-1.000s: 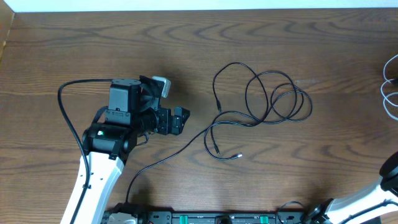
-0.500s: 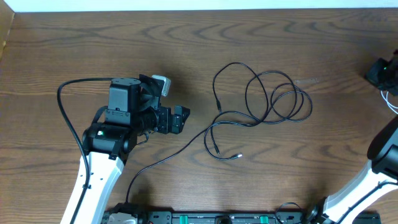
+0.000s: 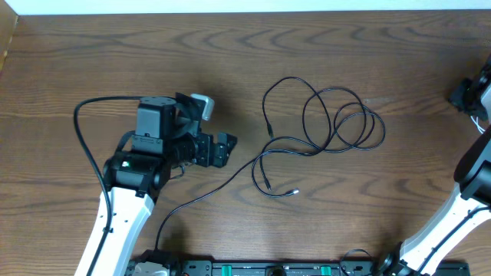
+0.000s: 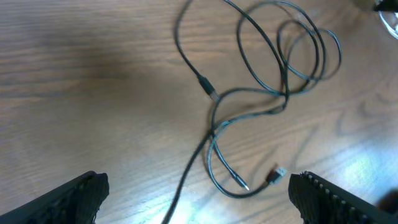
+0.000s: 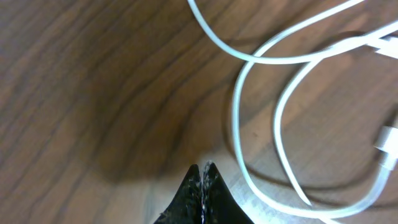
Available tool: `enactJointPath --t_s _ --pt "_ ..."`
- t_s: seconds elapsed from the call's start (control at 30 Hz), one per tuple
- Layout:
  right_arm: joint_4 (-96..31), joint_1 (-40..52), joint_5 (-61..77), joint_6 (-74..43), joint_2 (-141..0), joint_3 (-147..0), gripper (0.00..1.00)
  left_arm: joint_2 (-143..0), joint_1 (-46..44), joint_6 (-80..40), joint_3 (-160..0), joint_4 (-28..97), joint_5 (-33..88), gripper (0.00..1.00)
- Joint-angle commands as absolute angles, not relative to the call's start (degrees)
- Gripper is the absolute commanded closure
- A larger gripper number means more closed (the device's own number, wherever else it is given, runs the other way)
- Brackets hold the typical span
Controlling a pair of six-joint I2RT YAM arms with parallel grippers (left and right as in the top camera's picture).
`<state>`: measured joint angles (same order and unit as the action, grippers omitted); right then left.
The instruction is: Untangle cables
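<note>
The black cable (image 3: 337,123) lies in loose overlapping loops at the table's middle, with two plug ends (image 3: 294,192) toward the front. In the left wrist view the black cable (image 4: 283,68) spreads ahead, one plug (image 4: 275,175) close to the right finger (image 4: 333,200). My left gripper (image 3: 228,149) is open and empty, left of the loops; its jaws stand wide apart (image 4: 199,208). The white cable (image 5: 237,118) curves in loops on the wood. My right gripper (image 5: 203,168) is shut just left of it, nothing visible between the tips. It sits at the far right edge (image 3: 462,93).
A thick black wire (image 3: 83,126) fixed to the left arm arcs out to the left. A black bar with green parts (image 3: 253,269) runs along the front edge. The right arm's white link (image 3: 449,222) crosses the front right corner.
The right arm swung up from the front right corner to the far right edge over the white cable, and its jaws closed. The left arm shifted very slightly right.
</note>
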<state>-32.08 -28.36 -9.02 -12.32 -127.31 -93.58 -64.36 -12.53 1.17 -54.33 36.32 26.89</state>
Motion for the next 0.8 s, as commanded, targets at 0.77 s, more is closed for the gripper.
enactJointPath --t_s 0.77 --pt "-25.3 -37.4 -19.0 -8.9 -138.8 -93.8 0.99 -64.4 -17.2 2.7 -54.5 36.9 27.9 0.02"
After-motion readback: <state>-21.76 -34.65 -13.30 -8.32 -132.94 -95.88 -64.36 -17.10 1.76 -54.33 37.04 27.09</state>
